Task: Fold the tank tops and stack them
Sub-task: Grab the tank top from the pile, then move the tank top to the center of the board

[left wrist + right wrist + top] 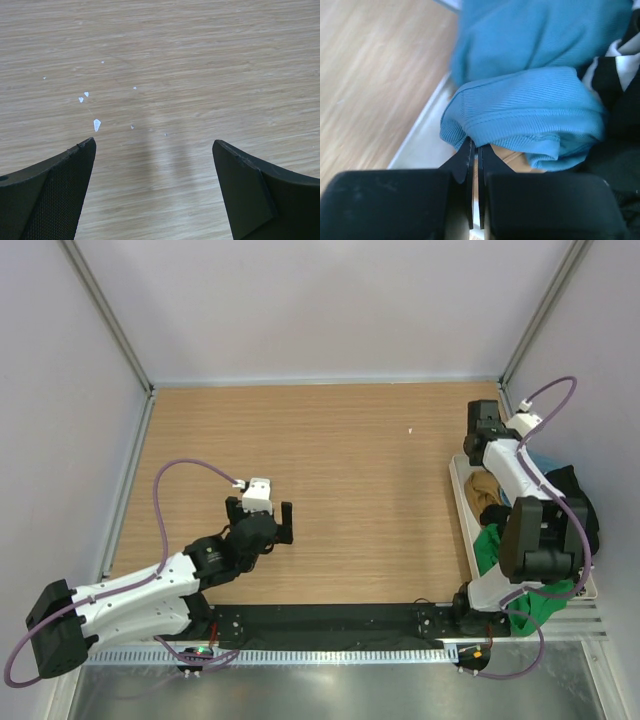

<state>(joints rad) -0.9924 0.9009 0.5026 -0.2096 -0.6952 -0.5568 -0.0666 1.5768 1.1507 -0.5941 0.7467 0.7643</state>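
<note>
- Wooden table (350,500), pale grain running side to side.
- White flecks (96,125) scattered on it, one lone speck (410,430) farther back.
- White tray (460,502) along the table's right edge.
- Pale walls (320,300) all round.

Overhead above table (350,490); wrists close-up

The table (350,490) is light brown wood with thin lines running along it. Most of the wood is bare. A long white tray (461,490) sits on the table at the right side, close to the wall. A green tank top (489,546) lies inside the tray's left rim. One tiny white speck (410,429) lies toward the far right. In the left wrist view, a few small white flecks (97,124) lie scattered on the wood. A black strip (330,622) runs along the near edge.
</note>
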